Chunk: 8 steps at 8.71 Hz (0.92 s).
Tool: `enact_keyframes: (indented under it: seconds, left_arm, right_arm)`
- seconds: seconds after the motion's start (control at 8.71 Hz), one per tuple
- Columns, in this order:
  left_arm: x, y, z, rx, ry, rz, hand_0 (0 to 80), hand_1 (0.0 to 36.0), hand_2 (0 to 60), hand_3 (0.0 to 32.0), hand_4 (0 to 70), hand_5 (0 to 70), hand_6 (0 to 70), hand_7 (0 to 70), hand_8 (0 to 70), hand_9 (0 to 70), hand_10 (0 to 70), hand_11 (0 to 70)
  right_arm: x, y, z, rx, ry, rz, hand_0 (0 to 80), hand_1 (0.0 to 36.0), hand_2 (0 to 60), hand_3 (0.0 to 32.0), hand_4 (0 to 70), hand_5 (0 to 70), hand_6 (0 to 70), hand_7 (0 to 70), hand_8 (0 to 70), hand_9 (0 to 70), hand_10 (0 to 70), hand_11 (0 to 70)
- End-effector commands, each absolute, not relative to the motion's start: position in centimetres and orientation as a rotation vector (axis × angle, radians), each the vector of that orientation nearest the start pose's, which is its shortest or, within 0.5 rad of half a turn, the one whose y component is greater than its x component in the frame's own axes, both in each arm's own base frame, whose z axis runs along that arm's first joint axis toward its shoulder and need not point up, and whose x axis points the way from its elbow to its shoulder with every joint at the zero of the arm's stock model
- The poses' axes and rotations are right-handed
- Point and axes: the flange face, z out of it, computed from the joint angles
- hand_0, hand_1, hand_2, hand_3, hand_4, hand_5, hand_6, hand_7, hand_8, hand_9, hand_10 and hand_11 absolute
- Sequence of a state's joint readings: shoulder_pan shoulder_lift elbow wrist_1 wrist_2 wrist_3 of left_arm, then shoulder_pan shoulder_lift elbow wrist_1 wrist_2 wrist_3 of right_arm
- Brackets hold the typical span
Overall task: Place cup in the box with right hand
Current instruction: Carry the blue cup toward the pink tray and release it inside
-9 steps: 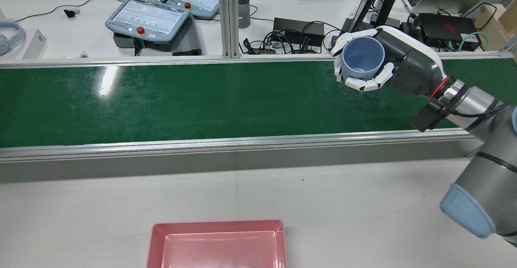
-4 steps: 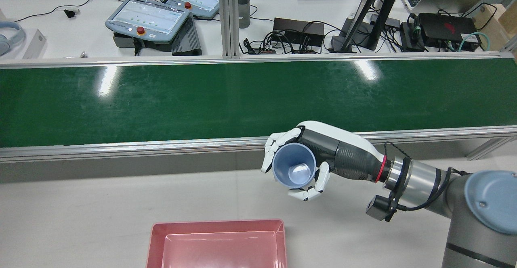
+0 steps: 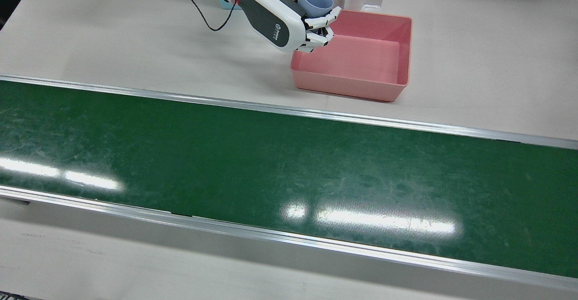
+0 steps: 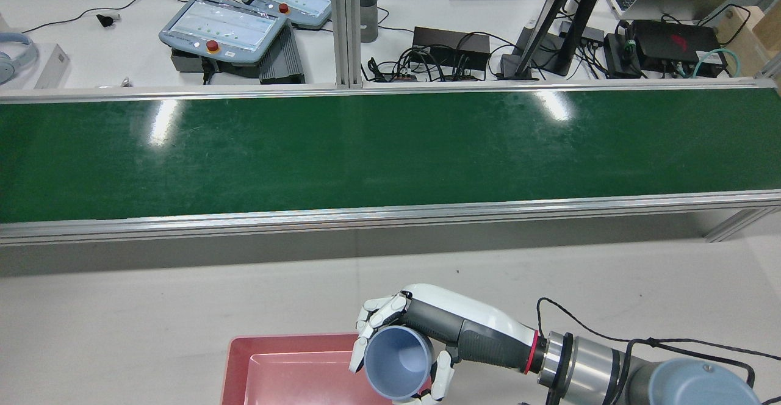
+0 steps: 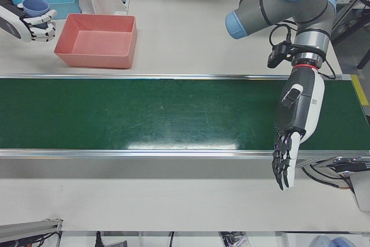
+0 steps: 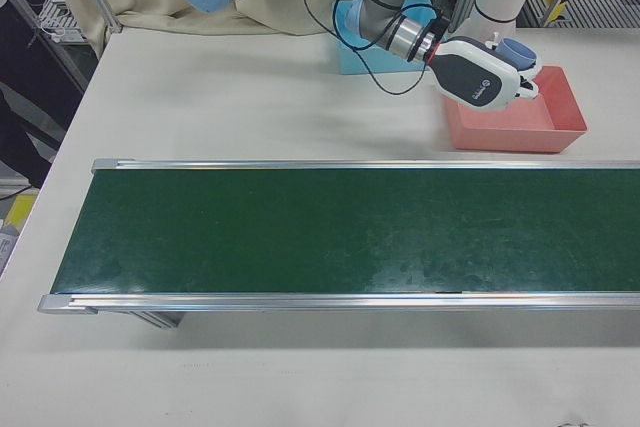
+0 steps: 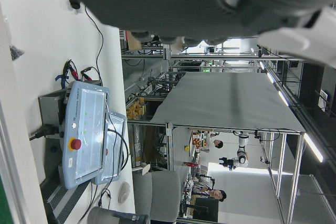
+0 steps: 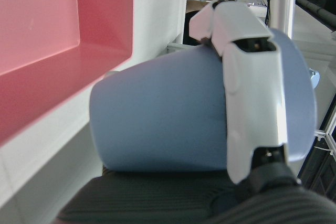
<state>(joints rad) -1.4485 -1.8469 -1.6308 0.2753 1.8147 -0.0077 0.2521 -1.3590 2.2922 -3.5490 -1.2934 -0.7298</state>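
While the green belt point(image 4: 390, 155) lies bare, the right hand point(image 3: 289, 17) has swung the blue cup point(image 4: 398, 361) a long way in a very short time. A second ago it held the cup up past the far rail of the belt; half a second ago it was over the near rail; now it hangs at the corner of the pink box point(image 3: 361, 87), right at the rim on the robot's right side. Its fingers point(image 8: 252, 82) are wrapped firmly round the cup's wall, and the cup is tipped, mouth angled up toward the rear camera. From the front view the cup overlaps the box's edge; whether it is fully over the inside I can't say for sure. The box holds nothing yet.

That means, to my eye, the carry is nearly done. What's left is a short move inward over the box floor, a lowering, and the release. If the fingers let go where they are, the tilted cup might catch the rim and roll onto the table point(image 3: 474, 42).

The left hand point(image 5: 287, 163) hangs well away at the other end of the belt, fingers straight and apart, holding nothing.
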Motion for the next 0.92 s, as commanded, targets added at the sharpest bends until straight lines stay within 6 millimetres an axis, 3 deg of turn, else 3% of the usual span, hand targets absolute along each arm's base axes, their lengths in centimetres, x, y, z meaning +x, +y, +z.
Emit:
enact_keyframes:
  seconds: [0.0,0.11,0.23,0.34,0.46,0.57,0.8]
  left_arm:
    - [-3.6,-59.8,53.6,-0.379,2.082,-1.962,0.0,0.0,0.0,0.0,0.0,0.0,0.0,0.0,0.0,0.0,0.0,0.0]
    - [-3.6,-59.8,53.6,-0.379,2.083,-1.960,0.0,0.0,0.0,0.0,0.0,0.0,0.0,0.0,0.0,0.0,0.0,0.0]
    - [-3.7,-59.8,53.6,-0.378,2.083,-1.963,0.0,0.0,0.0,0.0,0.0,0.0,0.0,0.0,0.0,0.0,0.0,0.0]
    - [-3.7,-59.8,53.6,-0.378,2.083,-1.963,0.0,0.0,0.0,0.0,0.0,0.0,0.0,0.0,0.0,0.0,0.0,0.0]
    - [-3.6,-59.8,53.6,-0.379,2.082,-1.962,0.0,0.0,0.0,0.0,0.0,0.0,0.0,0.0,0.0,0.0,0.0,0.0]
    - [-3.6,-59.8,53.6,-0.379,2.082,-1.962,0.0,0.0,0.0,0.0,0.0,0.0,0.0,0.0,0.0,0.0,0.0,0.0]
    - [-3.6,-59.8,53.6,-0.379,2.082,-1.962,0.0,0.0,0.0,0.0,0.0,0.0,0.0,0.0,0.0,0.0,0.0,0.0]
  right_arm:
    - [-41.5,-24.1,31.9,-0.415,-2.123,0.909,77.0,36.0,60.0,0.0,16.8,22.3,25.5,70.0,50.9,70.0,35.0,53.4]
    - [-41.7,-23.8,31.9,-0.408,-2.125,0.902,76.8,36.0,60.0,0.0,4.9,15.6,12.8,32.0,24.3,37.6,14.9,25.7]
    - [-41.8,-23.7,31.8,-0.403,-2.127,0.902,69.4,36.0,53.0,0.0,1.3,13.0,8.4,16.2,12.7,20.0,11.1,19.9]
    - [-42.1,-23.2,31.9,-0.409,-2.123,0.906,62.8,33.1,14.5,0.0,0.0,10.4,3.8,0.0,3.2,6.0,8.9,16.3]
    - [-42.5,-22.4,31.9,-0.417,-2.121,0.922,52.1,23.3,8.9,0.0,0.0,6.5,0.3,0.0,0.0,0.0,3.1,7.0]
    - [-42.6,-22.2,31.9,-0.421,-2.121,0.923,47.1,14.6,0.0,0.0,0.0,4.0,0.0,0.0,0.0,0.0,0.5,2.4]
    - [-42.6,-22.2,31.9,-0.424,-2.121,0.925,44.8,11.1,0.0,0.0,0.0,2.6,0.0,0.0,0.0,0.0,0.0,0.0]
